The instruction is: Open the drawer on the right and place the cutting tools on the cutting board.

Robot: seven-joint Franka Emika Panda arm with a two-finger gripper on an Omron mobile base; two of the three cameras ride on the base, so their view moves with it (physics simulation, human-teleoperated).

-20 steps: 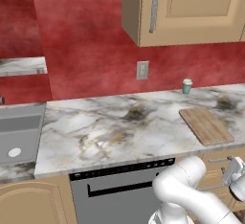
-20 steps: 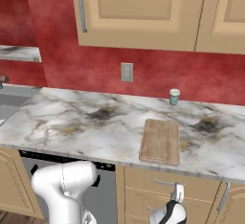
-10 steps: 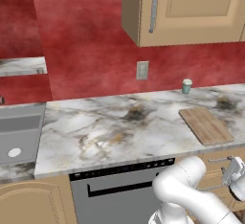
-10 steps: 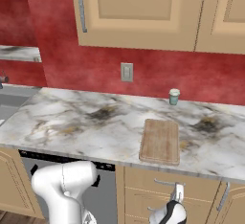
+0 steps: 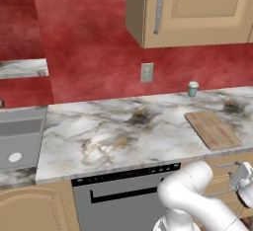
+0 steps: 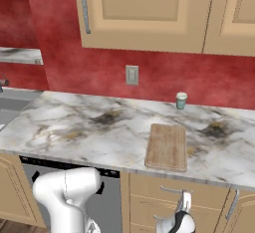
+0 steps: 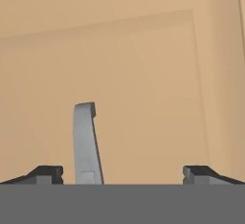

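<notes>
Between wide fingertips [image 7: 48,174], cropped drawer handle [image 7: 86,144].

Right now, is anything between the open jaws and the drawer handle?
Nothing visible. In the hand view the grey handle stands up between the two spread fingertips, closer to the left one, with only the tan drawer front behind it. The gripper sits right at the drawer.

Red mottled wall [image 5: 89,52] is running behind a white-grey marble countertop [image 5: 113,131]. Tan upper cabinets [image 6: 149,8] with a silver bar handle [image 6: 84,8] are hanging above. A beige wall outlet [image 6: 131,74] is sitting on the wall. A grey sink [image 5: 17,138] is sitting at the counter's left end, a dark dishwasher front [image 5: 118,200] below, tan lower cabinets [image 6: 10,187] flanking it.
</notes>
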